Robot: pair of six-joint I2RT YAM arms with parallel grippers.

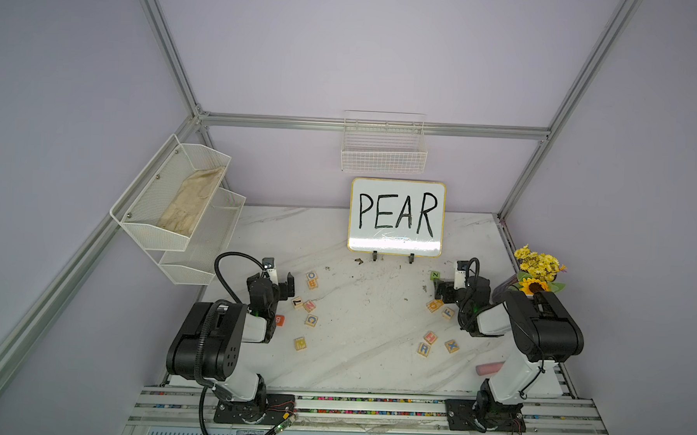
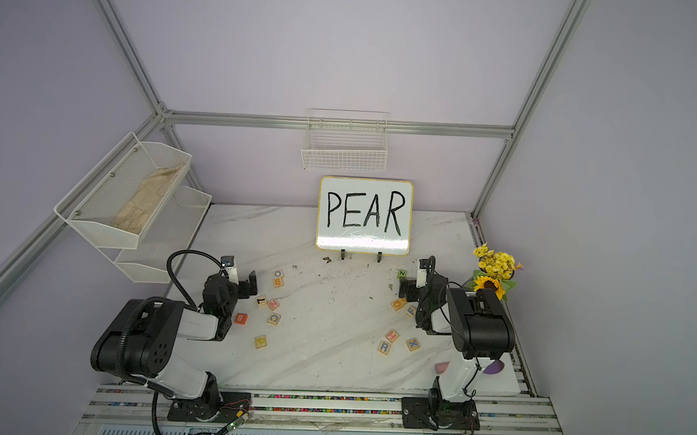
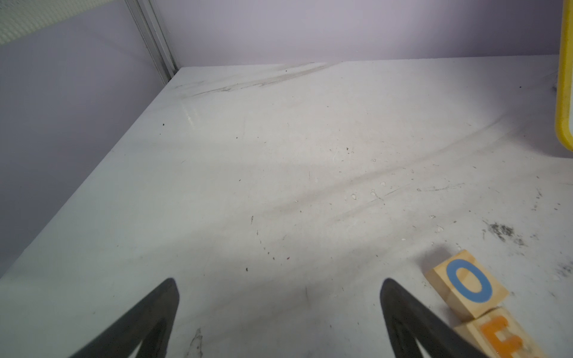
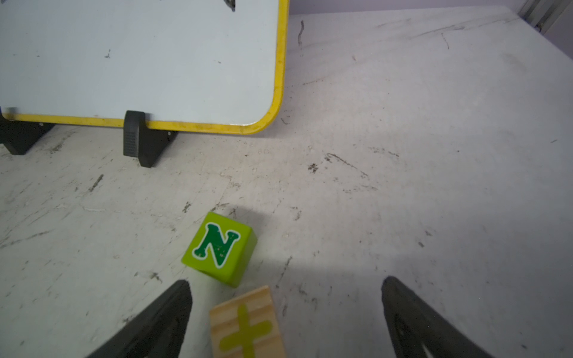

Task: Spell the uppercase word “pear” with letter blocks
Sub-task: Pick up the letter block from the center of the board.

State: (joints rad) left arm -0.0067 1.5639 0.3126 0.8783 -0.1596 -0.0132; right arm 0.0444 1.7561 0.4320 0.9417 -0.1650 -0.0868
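Blocks (image 1: pixel 423 349) lie scattered; left claw (image 3: pixel 279 288) and right claw (image 4: pixel 286 283) gape wide.

Shows pale raw wood, grain visible, under matt painted capitals on the letter blocks (image 3: pixel 502 336). Gleams glossy on the whiteboard (image 1: pixel 396 216). Reads as smooth green paint on the N cube (image 4: pixel 221 248). Looks smooth, scuffed and marble-patterned on the table (image 3: pixel 279 186).
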